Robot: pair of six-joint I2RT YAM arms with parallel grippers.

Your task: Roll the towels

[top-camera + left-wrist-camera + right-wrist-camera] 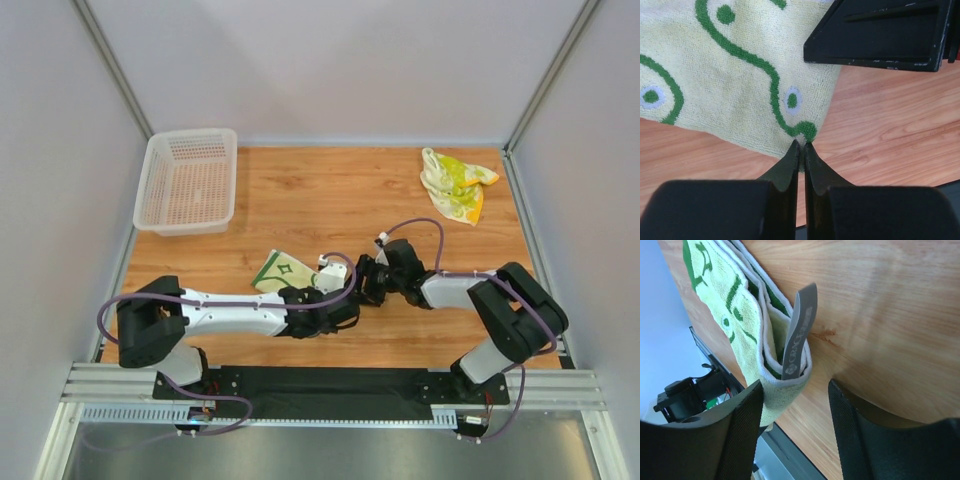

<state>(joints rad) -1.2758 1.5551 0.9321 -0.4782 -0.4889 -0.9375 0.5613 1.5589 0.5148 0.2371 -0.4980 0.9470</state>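
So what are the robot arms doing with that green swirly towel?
Both arms are working on the green-line towel in the middle of the table. The left claw looks pinched shut on its corner, and the right claw is open beside its folded edge. It isn't rolled yet. The yellow-green towel lies crumpled at the far right, untouched.

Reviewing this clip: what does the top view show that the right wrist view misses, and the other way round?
Top only: the basket at the far left and the blotched towel bunched at the far right. Right wrist only: the green towel seen as stacked folded layers, a grey tag sticking out of the fold, and the right gripper open at the fold's end. Both: the green towel lying on the wooden table.
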